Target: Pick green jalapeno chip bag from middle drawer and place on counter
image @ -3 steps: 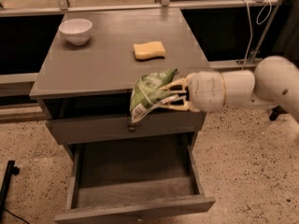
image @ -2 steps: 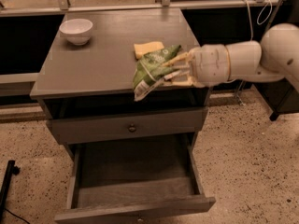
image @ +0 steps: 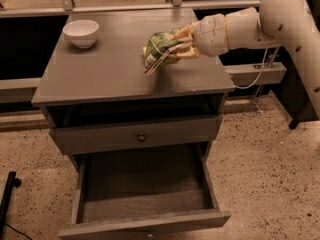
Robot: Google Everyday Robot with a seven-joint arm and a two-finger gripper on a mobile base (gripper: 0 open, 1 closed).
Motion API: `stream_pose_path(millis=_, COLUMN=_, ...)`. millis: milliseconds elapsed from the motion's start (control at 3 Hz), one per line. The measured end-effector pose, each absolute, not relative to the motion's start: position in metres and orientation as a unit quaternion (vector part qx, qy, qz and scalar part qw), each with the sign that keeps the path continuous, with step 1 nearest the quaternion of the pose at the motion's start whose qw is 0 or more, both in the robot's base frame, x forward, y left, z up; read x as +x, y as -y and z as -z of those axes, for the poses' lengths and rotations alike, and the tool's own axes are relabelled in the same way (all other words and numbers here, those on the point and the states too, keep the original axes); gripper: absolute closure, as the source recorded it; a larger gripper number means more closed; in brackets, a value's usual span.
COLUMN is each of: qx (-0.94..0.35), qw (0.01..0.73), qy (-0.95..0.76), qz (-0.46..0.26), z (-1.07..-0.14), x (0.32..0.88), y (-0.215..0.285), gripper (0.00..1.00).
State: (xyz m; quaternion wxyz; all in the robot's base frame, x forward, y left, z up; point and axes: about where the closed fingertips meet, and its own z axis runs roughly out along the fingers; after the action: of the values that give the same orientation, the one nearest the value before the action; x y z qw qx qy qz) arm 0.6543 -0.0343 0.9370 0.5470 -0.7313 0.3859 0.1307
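My gripper [image: 176, 48] reaches in from the right on a white arm and is starting to open on the green jalapeno chip bag [image: 159, 50]. The bag hangs tilted just above the counter [image: 100, 69], over its right half. I cannot tell whether its lower corner touches the top. The middle drawer [image: 142, 194] stands pulled open below, and its grey floor is bare. The yellow sponge is hidden behind the bag and gripper.
A white bowl [image: 81, 32] sits at the counter's back left. A shut upper drawer front with a round knob [image: 141, 137] is below the top. A railing runs behind the cabinet. Speckled floor surrounds it. A dark stand foot [image: 9, 189] is at the lower left.
My gripper has lifted the chip bag from in front of the cabinet's edge up and back over the counter's right half. The bag now covers the yellow sponge.
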Motion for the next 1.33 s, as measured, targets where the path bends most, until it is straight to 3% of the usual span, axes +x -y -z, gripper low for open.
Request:
stream_pose_path(millis=333, qx=-0.734, qw=0.508, qy=-0.437, qz=-0.113, z=-0.910, x=0.696, y=0.039, gripper=0.61)
stream_pose_path(millis=1000, qx=-0.736, qw=0.472, qy=-0.474, qz=-0.104, z=-0.884, x=0.715, y=0.051, gripper=0.15)
stream_pose_path(millis=1333, qx=-0.736, qw=0.472, qy=-0.473, qz=-0.104, z=-0.884, x=0.715, y=0.051, gripper=0.00)
